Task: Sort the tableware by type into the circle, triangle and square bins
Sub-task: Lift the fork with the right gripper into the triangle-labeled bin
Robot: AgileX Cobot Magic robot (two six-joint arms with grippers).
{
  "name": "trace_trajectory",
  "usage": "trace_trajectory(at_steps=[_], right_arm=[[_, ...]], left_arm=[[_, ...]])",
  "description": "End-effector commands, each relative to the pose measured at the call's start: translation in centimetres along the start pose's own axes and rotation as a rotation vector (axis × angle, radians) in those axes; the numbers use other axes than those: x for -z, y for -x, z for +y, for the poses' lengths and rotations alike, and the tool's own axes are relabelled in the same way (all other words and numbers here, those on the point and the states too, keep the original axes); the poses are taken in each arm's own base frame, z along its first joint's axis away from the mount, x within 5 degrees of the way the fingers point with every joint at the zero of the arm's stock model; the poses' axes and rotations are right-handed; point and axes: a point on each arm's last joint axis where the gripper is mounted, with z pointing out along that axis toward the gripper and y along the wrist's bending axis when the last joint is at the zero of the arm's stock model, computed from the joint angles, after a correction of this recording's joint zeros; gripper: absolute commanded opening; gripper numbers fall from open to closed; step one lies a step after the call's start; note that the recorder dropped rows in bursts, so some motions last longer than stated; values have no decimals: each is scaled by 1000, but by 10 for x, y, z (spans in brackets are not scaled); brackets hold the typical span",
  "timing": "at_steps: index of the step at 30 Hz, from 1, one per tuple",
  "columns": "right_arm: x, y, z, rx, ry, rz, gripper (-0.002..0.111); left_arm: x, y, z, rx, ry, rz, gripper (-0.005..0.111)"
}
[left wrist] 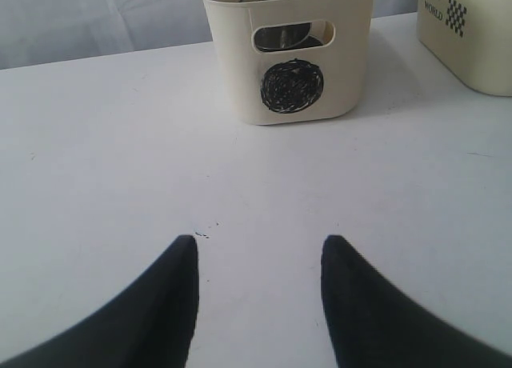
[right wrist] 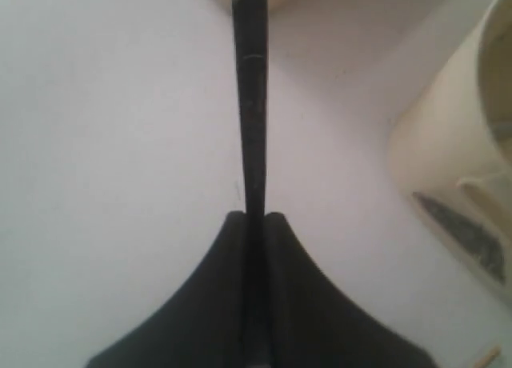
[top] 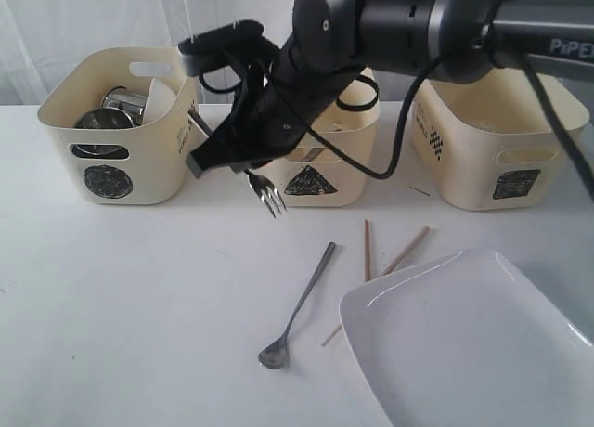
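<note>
the fork [top: 269,193] hangs tines-down just in front of the triangle bin [top: 357,148], toward its left corner, with its handle pinched in the right gripper [top: 241,169]. in the right wrist view the jaws of that gripper [right wrist: 254,221] are closed tight on the thin dark handle [right wrist: 252,104]. the circle bin [top: 139,158] sits to the left with a steel mug [top: 125,102] and a steel bowl [top: 100,121] inside, and the square bin [top: 473,158] sits to the right. nearer on the white table [top: 121,306] lie the spoon [top: 302,306], bowl end nearest, and two wooden chopsticks [top: 368,249] beside the far left edge of the large white plate [top: 464,353]. the left gripper [left wrist: 260,252] stands well open over bare table, holding nothing, facing the circle bin [left wrist: 240,80].
</note>
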Motion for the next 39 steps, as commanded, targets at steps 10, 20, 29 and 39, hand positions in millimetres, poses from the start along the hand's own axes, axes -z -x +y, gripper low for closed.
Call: trace_trajectory(at_steps=[10, 20, 29, 39], right_arm=[[39, 33, -7, 50, -105, -332, 0], [49, 37, -50, 2, -213, -445, 0], [23, 25, -103, -67, -309, -462, 0], [-40, 17, -126, -71, -311, -382, 0]], left_arm=[[0, 0, 0, 13, 1, -8, 52], [0, 0, 0, 13, 1, -8, 52], [0, 0, 0, 13, 1, -8, 52], [0, 0, 0, 13, 1, -8, 52]])
